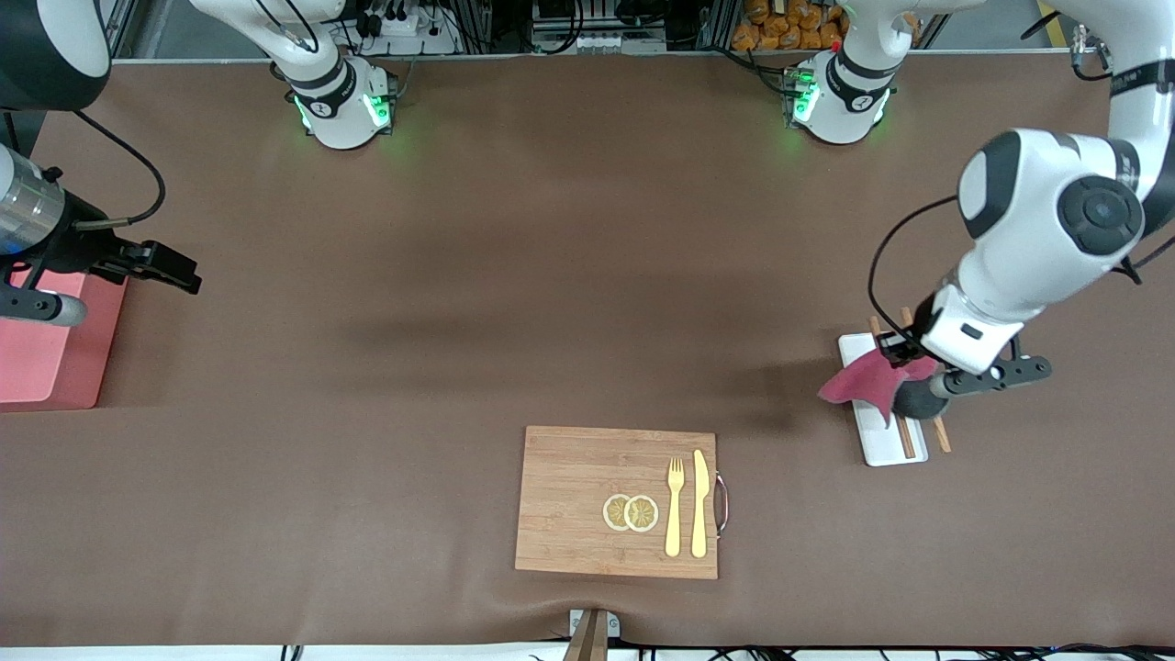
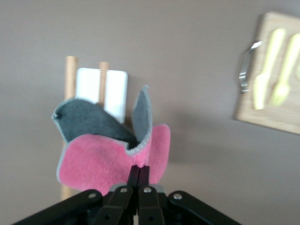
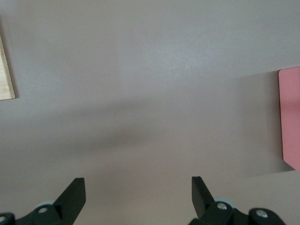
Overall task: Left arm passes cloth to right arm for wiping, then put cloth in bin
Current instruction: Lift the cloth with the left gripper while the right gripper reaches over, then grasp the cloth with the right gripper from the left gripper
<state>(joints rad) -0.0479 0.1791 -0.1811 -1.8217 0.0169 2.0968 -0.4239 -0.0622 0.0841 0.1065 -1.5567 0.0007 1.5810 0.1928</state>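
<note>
The cloth (image 2: 110, 150) is pinched by one edge between the clenched fingers (image 2: 143, 176) of the left gripper (image 1: 904, 363). It hangs lifted off the surface (image 1: 551, 275), its pink face and grey underside both showing as it folds, over the white tray (image 1: 879, 431) and the wooden chopsticks (image 1: 938, 431) laid along it, at the left arm's end of the surface.

So the pick-up looks done. The handover, the wiping and the drop into the bin are all still to do, as far as the views show.

The right gripper (image 1: 165, 266) waits well apart from the cloth, over the bare surface just beside the salmon-pink bin (image 1: 55, 358), with its fingers (image 3: 75, 197) released and spread wide on nothing. Roughly between the two grippers, nearer the front camera, lies the wooden cutting board (image 1: 569, 500) with two lemon slices (image 1: 631, 512), a fork (image 1: 675, 505) and a knife (image 1: 699, 503).

The bin is cut off by the frame edge and partly covered by the right arm, so its inside cannot be judged. The left arm's wrist hides part of the tray and the chopsticks. Nothing to be wiped up can be made out anywhere.
</note>
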